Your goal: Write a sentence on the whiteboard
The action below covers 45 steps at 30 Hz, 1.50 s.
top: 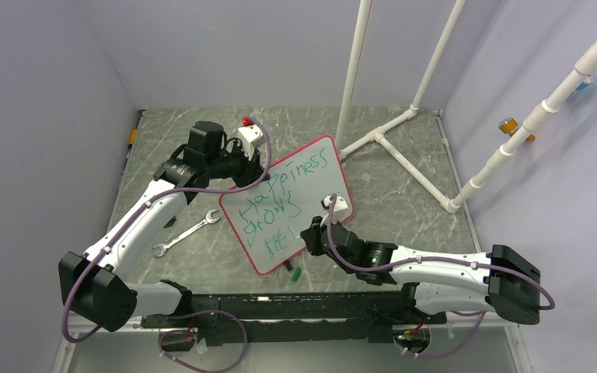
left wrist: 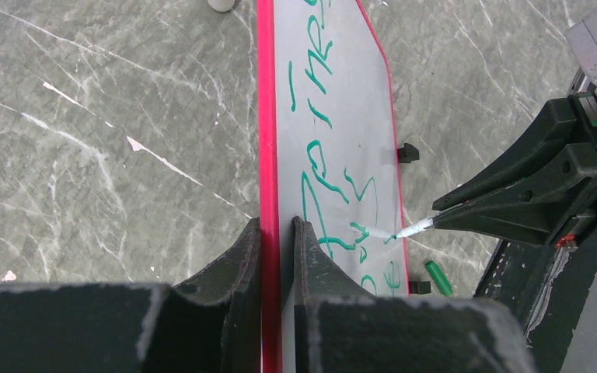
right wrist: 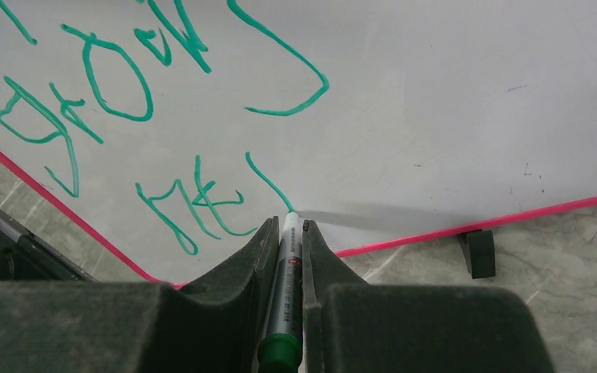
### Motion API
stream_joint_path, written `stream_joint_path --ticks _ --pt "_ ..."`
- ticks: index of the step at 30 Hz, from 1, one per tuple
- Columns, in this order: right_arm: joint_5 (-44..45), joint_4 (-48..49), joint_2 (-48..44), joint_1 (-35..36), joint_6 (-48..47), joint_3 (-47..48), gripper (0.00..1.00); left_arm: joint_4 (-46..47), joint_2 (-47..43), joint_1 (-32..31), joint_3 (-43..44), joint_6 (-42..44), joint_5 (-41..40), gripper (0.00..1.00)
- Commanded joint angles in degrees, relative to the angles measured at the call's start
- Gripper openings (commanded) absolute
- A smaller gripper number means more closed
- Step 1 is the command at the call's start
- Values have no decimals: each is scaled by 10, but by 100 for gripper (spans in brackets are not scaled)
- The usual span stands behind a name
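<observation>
The whiteboard (top: 291, 202) stands tilted on the table, with a red-pink frame and rounded corners. The sentence (top: 280, 206) is green handwriting in three slanted lines, the lowest line only a few letters long. My left gripper (top: 263, 167) is shut on the board's upper-left edge; in the left wrist view its fingers pinch the red frame (left wrist: 268, 155). My right gripper (right wrist: 289, 229) is shut on a green marker (right wrist: 288, 272). The marker's tip touches the board at the end of a fresh stroke in the lowest line (right wrist: 202, 202). The left wrist view shows the marker (left wrist: 416, 228) against the whiteboard (left wrist: 334, 101).
A green marker cap (top: 296, 273) lies on the table by the board's lower corner. A wrench (top: 186, 233) lies left of the board. White pipes (top: 404, 124) stand at the back right. A black clip foot (right wrist: 478, 252) props the board's lower edge.
</observation>
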Motion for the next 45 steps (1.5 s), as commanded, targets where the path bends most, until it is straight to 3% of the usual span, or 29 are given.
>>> stream_joint_path --ticks 1,18,34,45 --pt "19 10 9 -3 -24 45 0 16 -4 0 15 34 -27 0" --pt "21 -8 22 -33 -49 94 0 16 -4 0 16 34 -28 0" --pt "14 -23 -65 -34 -24 52 0 15 -5 0 17 34 -26 0" --pt "14 -18 -53 -33 9 20 0 16 -6 0 15 34 -27 0"
